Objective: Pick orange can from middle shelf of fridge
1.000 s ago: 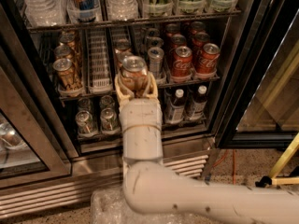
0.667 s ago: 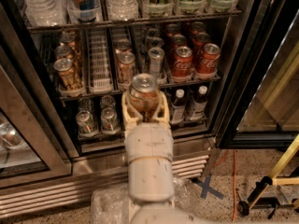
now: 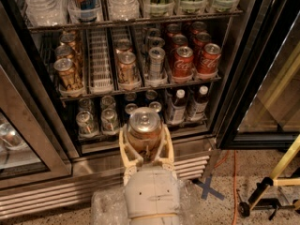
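Speckled floor (image 3: pixel 220 212) is running along the base of the open fridge (image 3: pixel 56 196). Out in front of its lower rack (image 3: pixel 93 137), the tool (image 3: pixel 144 142) is clamping the orange can (image 3: pixel 144 122) upright, one finger on each side. Behind, the middle shelf (image 3: pixel 140 89) is carrying more orange cans (image 3: pixel 67 73), a silver can (image 3: pixel 156 62) and red cans (image 3: pixel 183 62) at its right end.
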Robot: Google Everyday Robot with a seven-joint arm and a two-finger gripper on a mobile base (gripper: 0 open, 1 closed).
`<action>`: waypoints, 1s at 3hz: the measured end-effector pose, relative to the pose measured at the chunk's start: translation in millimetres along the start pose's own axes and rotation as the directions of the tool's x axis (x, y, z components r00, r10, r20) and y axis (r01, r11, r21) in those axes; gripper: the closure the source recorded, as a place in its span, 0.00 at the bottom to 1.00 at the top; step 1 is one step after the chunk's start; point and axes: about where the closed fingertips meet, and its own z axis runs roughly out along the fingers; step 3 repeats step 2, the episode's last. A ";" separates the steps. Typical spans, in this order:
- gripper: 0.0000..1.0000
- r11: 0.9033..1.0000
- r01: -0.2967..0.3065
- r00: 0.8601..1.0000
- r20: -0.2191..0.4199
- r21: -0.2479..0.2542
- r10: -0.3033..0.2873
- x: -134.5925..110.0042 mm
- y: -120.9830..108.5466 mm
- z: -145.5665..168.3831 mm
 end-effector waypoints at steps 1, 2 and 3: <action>1.00 1.000 0.000 1.000 0.000 0.000 0.000 0.0 0.0 -0.3; 1.00 1.000 0.000 1.000 0.000 0.000 0.000 0.0 0.0 -0.3; 1.00 1.000 0.000 1.000 0.000 0.000 0.000 0.0 0.0 -0.3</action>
